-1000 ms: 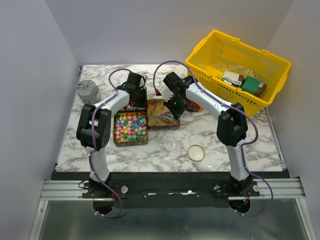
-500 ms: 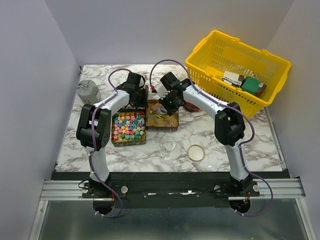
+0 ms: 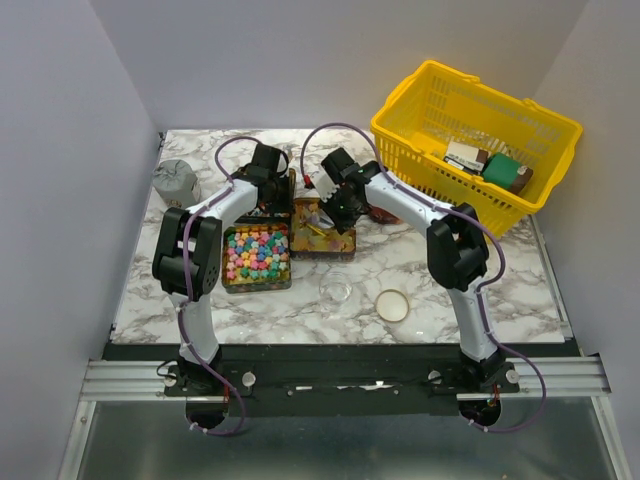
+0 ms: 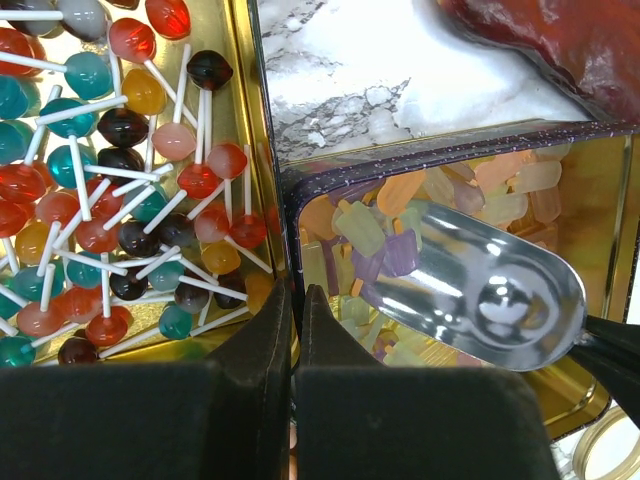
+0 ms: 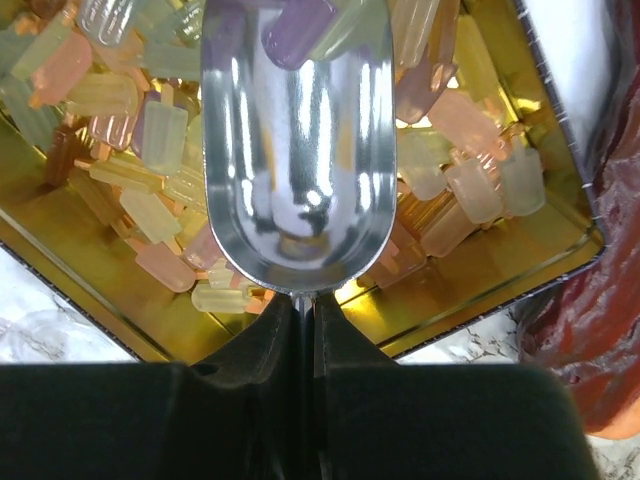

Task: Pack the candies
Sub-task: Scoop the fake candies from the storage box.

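A dark tin (image 3: pixel 325 243) holds translucent yellow-orange and pink candies (image 5: pixel 470 180), which also show in the left wrist view (image 4: pixel 360 225). My right gripper (image 5: pixel 302 305) is shut on the handle of a metal scoop (image 5: pixel 298 150). The scoop lies low in that tin, with a purple piece at its lip. My left gripper (image 4: pixel 297 300) is shut on the tin's thin wall, right beside a gold tin of lollipops (image 4: pixel 110 180). From above, the left gripper (image 3: pixel 275 190) and right gripper (image 3: pixel 335 210) stand close together. Pastel star candies (image 3: pixel 258 252) fill a third tin in front.
A yellow basket (image 3: pixel 470 120) with boxed packets stands at the back right. A reddish-brown slab (image 5: pixel 590 330) lies just right of the candy tin. A small glass jar (image 3: pixel 336 288) and its lid (image 3: pixel 393 305) sit near the front. A grey object (image 3: pixel 175 180) is at the far left.
My right gripper has carried the scoop slightly left in the candy tin. The left arm has hardly moved.
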Robot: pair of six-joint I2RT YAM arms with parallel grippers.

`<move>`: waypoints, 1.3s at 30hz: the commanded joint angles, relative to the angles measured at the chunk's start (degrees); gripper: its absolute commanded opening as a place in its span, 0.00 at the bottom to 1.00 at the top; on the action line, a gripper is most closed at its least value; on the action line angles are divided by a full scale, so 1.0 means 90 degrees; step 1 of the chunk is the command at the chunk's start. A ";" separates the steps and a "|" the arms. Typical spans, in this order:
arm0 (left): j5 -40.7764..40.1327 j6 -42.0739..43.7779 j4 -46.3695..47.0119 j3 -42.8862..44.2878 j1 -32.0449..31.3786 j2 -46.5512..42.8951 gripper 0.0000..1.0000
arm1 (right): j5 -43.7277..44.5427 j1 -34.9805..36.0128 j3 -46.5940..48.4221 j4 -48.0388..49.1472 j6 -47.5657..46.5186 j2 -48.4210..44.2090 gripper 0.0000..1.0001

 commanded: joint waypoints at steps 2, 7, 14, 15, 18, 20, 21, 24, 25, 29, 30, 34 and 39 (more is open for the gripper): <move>0.0226 0.0087 -0.0288 -0.0117 -0.0082 0.0306 0.00 | -0.0126 0.0245 -0.0610 0.1223 -0.0227 0.0374 0.01; -0.0096 0.0136 -0.0463 0.0068 -0.0082 0.0394 0.00 | 0.0051 0.0294 -0.0699 0.0903 -0.0325 0.0140 0.01; -0.0096 0.0106 -0.0405 0.0059 -0.0082 0.0423 0.07 | 0.0089 0.0294 -0.0592 0.0258 -0.0325 -0.0066 0.01; -0.0077 0.0106 -0.0415 0.0049 -0.0092 0.0433 0.07 | 0.0119 0.0294 -0.0582 0.0257 -0.0306 -0.0066 0.01; -0.0028 0.0116 -0.0405 0.0029 -0.0082 0.0443 0.07 | 0.0226 0.0294 -0.0504 0.0257 -0.0296 0.0012 0.01; -0.0008 0.0116 -0.0405 0.0039 -0.0082 0.0433 0.07 | 0.0265 0.0294 -0.0465 0.0237 -0.0305 0.0051 0.01; 0.0011 0.0116 -0.0395 0.0029 -0.0092 0.0423 0.06 | 0.0285 0.0294 -0.0445 0.0266 -0.0276 0.0051 0.01; 0.0079 0.0116 -0.0366 0.0019 -0.0082 0.0433 0.02 | 0.0362 0.0294 -0.0426 0.0442 -0.0227 0.0109 0.01; 0.0109 0.0126 -0.0366 0.0019 -0.0092 0.0443 0.02 | 0.0421 0.0294 -0.0397 0.0462 -0.0189 0.0158 0.01; 0.0167 0.0126 -0.0366 0.0019 -0.0092 0.0423 0.00 | 0.0802 0.0304 -0.0445 0.0831 0.0007 0.0217 0.01; 0.0197 0.0126 -0.0347 0.0010 -0.0082 0.0423 0.00 | 0.0802 0.0294 -0.0551 0.0988 0.0055 0.0188 0.01; 0.0333 0.0116 -0.0317 -0.0010 -0.0092 0.0423 0.00 | 0.0802 0.0294 -0.0816 0.1643 0.0300 0.0168 0.01; 0.0372 0.0087 -0.0307 -0.0029 -0.0092 0.0394 0.00 | 0.0773 0.0294 -0.1294 0.2405 0.0436 0.0003 0.01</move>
